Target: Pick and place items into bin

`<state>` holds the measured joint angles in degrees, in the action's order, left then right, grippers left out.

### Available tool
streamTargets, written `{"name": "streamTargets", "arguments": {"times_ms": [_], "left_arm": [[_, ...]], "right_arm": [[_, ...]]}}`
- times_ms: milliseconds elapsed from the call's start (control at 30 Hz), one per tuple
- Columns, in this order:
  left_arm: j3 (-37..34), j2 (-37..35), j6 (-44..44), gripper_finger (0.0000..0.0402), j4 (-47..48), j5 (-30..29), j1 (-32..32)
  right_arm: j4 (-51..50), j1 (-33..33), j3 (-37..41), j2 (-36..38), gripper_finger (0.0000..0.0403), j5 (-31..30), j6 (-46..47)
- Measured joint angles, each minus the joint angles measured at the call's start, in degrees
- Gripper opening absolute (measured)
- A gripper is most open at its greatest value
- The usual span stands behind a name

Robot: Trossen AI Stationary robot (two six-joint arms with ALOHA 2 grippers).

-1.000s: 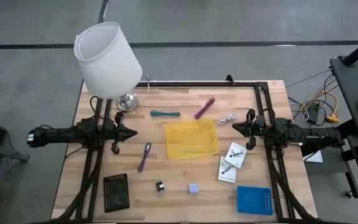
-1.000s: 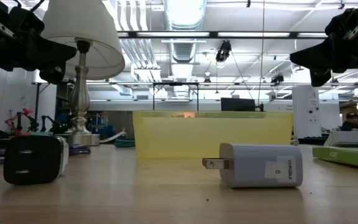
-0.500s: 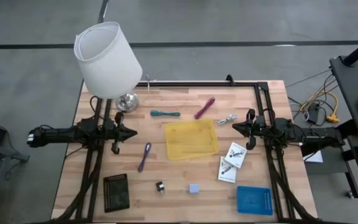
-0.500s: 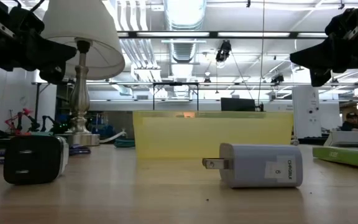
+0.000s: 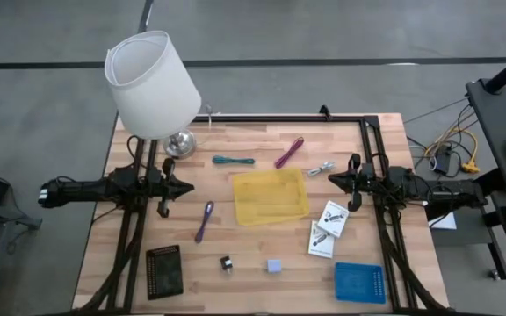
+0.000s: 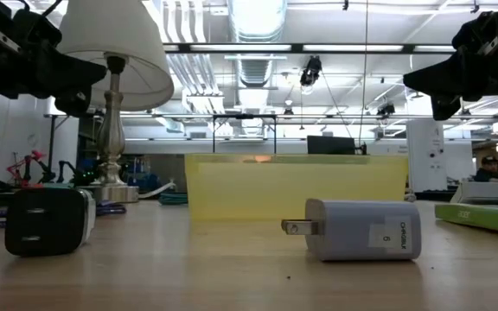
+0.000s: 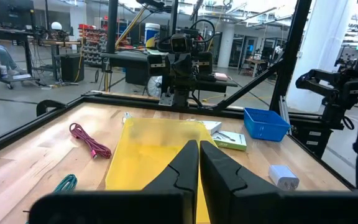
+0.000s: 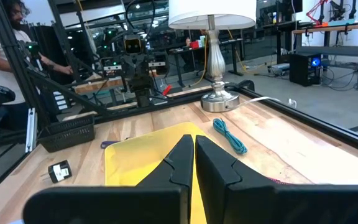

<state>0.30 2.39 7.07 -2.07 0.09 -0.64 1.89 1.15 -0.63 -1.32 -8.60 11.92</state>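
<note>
- Bin (image 5: 271,195): yellow, mid-table, between my two arms. I see nothing in it yet.
- Left gripper (image 5: 185,185): hovers off the bin's left side, fingers (image 7: 185,163) pressed together, holding nothing.
- Right gripper (image 5: 333,180): hovers off the bin's right side, fingers (image 8: 180,154) pressed together, holding nothing.
- Purple cord (image 5: 204,220): on the table just near of the left gripper, between it and the bin's near-left corner. Long axis runs near-far with a slight tilt. I judge this the left arm's closest item.
- Teal cord (image 5: 234,161): far of the bin, long axis left-right, nearer the left arm.
- Magenta cord (image 5: 289,152): far of the bin, lying diagonally, nearer the right arm.
- Light-grey cord: just far-left of the right gripper, beside the bin's far-right corner. I judge this the right arm's closest item.
- Packets (image 5: 327,227): two white ones, near of the right gripper, right of the bin.
- Black piece (image 5: 226,262) and cube (image 5: 273,265): near edge of the table, near of the bin, well apart from both grippers.
- Lamp (image 5: 152,86): far-left corner, not for binning.
</note>
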Motion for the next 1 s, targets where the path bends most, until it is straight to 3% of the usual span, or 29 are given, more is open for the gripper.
{"name": "streamTargets", "arguments": {"times_ms": [533,800,1000], "left_arm": [[0.0,-0.01,0.0,0.0,0.0,0.01,0.01],[0.0,-0.01,0.0,0.0,0.0,0.01,0.01],[0.0,-0.01,0.0,0.0,-0.01,0.0,0.0]], "right_arm": [[0.02,0.0,-0.02,0.07,0.0009,0.0,-0.39],[0.02,0.0,-0.02,0.04,0.0009,-0.31,-13.04],[0.17,0.0,0.0,0.04,0.0009,-0.37,-16.83]]}}
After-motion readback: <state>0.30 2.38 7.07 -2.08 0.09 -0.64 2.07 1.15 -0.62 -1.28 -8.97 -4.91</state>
